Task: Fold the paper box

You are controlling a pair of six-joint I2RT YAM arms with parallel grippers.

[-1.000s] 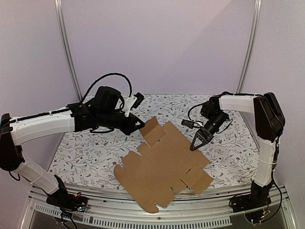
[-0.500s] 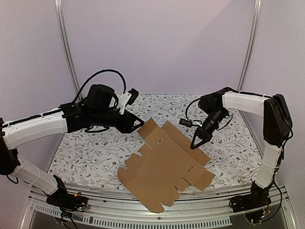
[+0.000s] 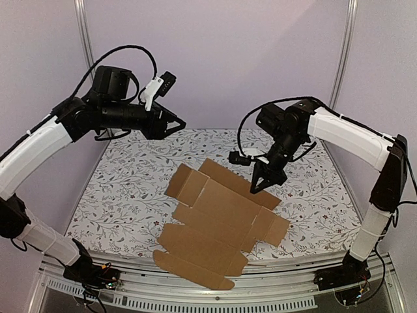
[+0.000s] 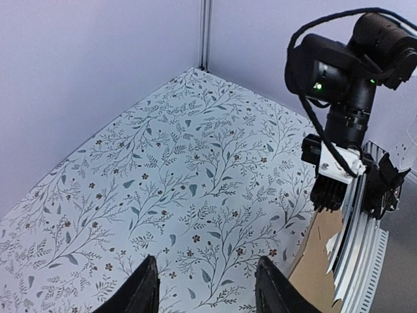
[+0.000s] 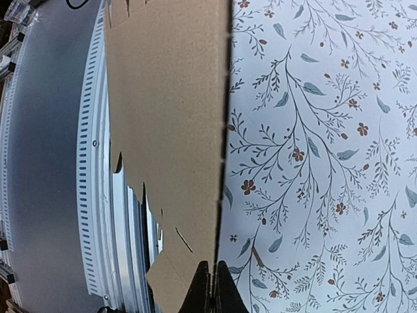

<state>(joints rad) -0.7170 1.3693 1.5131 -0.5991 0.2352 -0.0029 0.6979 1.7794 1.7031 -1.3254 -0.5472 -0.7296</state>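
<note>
while shut, right jaws on box (image 3: 215,218)

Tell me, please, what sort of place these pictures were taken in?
Probably a robotics lab test cell: a left arm and right arm mounted side by side, plain wall panels framed by aluminium posts, and an unfolded paper box on a floral tablecloth.

You have a paper box (image 3: 218,225) of plain brown cardboard, matt and unprinted, with raw die-cut edges. Your surface (image 3: 124,189) has a matt, cloth-like floral cover. The rail (image 5: 58,195) is dull grey metal, and the left arm (image 3: 39,150) wears smooth white plastic shells.
</note>
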